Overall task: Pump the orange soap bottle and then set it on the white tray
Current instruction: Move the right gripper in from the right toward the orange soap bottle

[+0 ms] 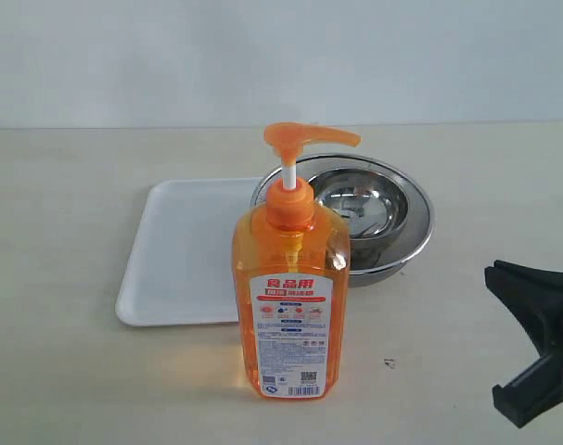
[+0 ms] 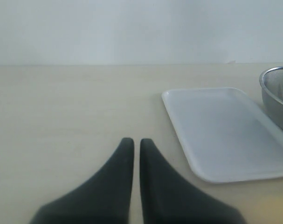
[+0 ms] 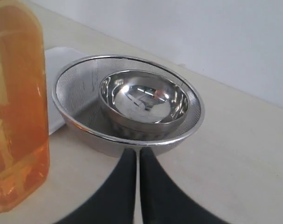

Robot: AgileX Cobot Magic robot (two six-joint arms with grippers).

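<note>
Beige worktop [image 1: 77,371]. White tray [image 1: 184,260] lies mid-worktop, empty. Steel mesh bowl [image 1: 415,218] sits at the tray's right edge, with a small steel bowl [image 1: 360,204] inside. Orange soap bottle [image 1: 290,306] stands upright on the worktop in front of the tray, toward the near edge, ungripped. Left gripper [image 2: 136,142] and right gripper [image 3: 138,151] both closed, empty.

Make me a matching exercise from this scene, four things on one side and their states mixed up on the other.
1 orange soap bottle
2 white tray
3 small steel bowl
4 right end effector

A shut, holding nothing
B nested in the mesh strainer
C standing upright, untouched
D lying flat, low rim

Pairs: 1-C, 2-D, 3-B, 4-A
</note>
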